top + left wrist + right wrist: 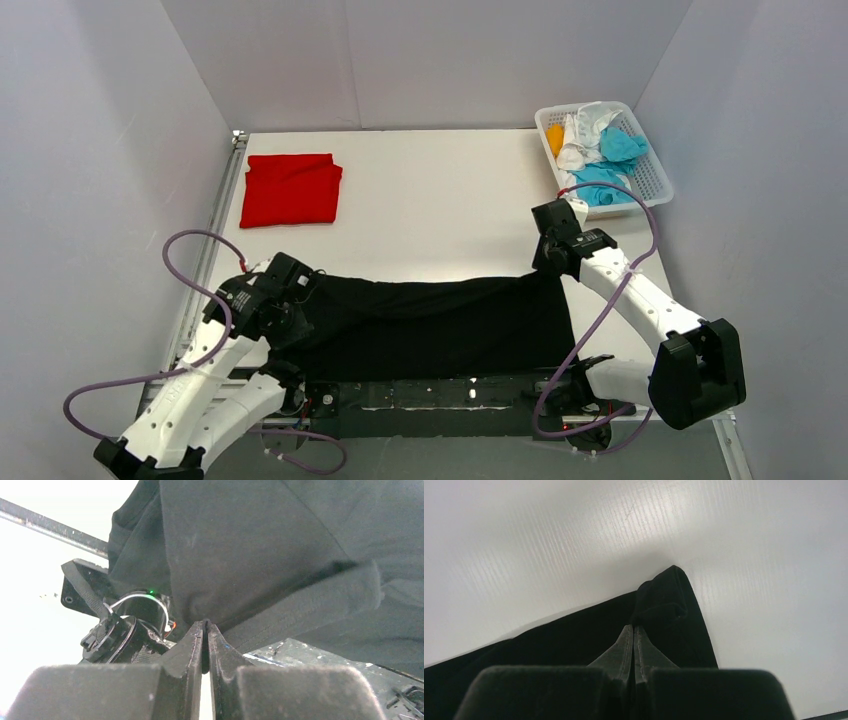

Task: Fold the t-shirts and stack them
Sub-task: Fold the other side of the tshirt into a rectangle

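A large black t-shirt (440, 325) is stretched across the near part of the table and hangs over its front edge. My left gripper (283, 297) is shut on the shirt's left end; in the left wrist view its tips (206, 625) pinch the black cloth (260, 555). My right gripper (553, 262) is shut on the shirt's far right corner; in the right wrist view its tips (633, 628) pinch the black corner (669, 600). A folded red t-shirt (291, 189) lies flat at the far left of the table.
A white lattice basket (655, 180) at the far right holds crumpled cyan, white and orange cloth. A metal rail (222, 200) runs along the table's left edge. White walls enclose the table on three sides. Purple cables loop from both arms.
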